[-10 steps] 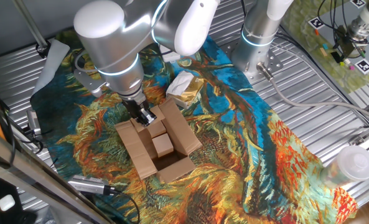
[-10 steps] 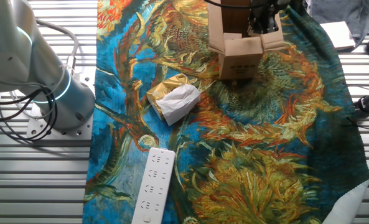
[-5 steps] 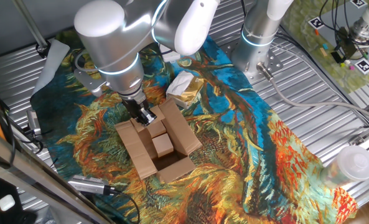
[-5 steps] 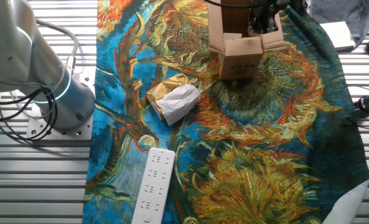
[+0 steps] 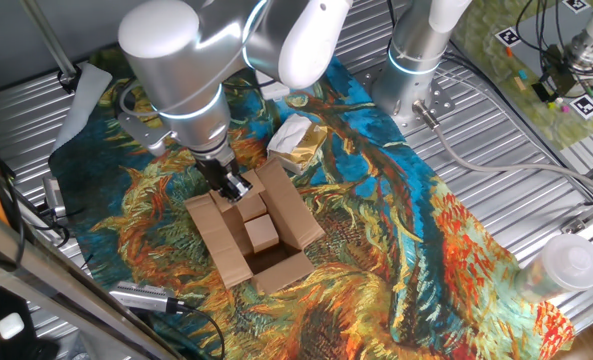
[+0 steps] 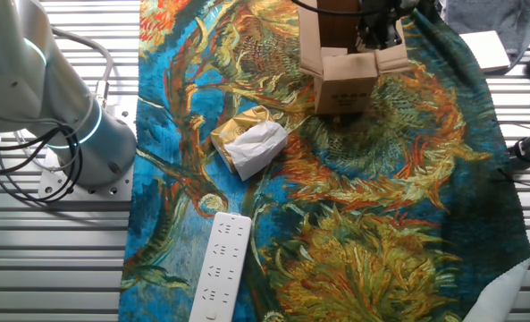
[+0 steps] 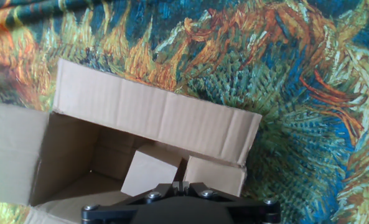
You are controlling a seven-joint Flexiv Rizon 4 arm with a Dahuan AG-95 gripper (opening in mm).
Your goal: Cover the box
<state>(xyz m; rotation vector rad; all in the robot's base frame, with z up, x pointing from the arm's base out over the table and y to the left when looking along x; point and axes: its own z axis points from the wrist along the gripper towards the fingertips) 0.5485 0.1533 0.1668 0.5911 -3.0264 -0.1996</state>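
The brown cardboard box [image 5: 276, 215] stands open on the patterned cloth with its flaps spread outwards. A smaller brown block [image 5: 261, 233] lies inside it. My gripper [image 5: 234, 186] is shut and hangs over the box's far-left edge, between two flaps. In the other fixed view the box [image 6: 343, 85] is at the top, with the gripper [image 6: 377, 34] just above its rim. In the hand view the closed gripper [image 7: 182, 185] points into the box [image 7: 153, 118], where one small block lies. Nothing shows between the jaws.
A crumpled white-and-yellow wrapper [image 5: 295, 136] lies on the cloth beyond the box, also in the other fixed view [image 6: 250, 143]. A white power strip [image 6: 218, 267] lies near the cloth's edge. A second arm's base [image 6: 84, 134] stands on the slatted table. A plastic cup [image 5: 562, 266] is far right.
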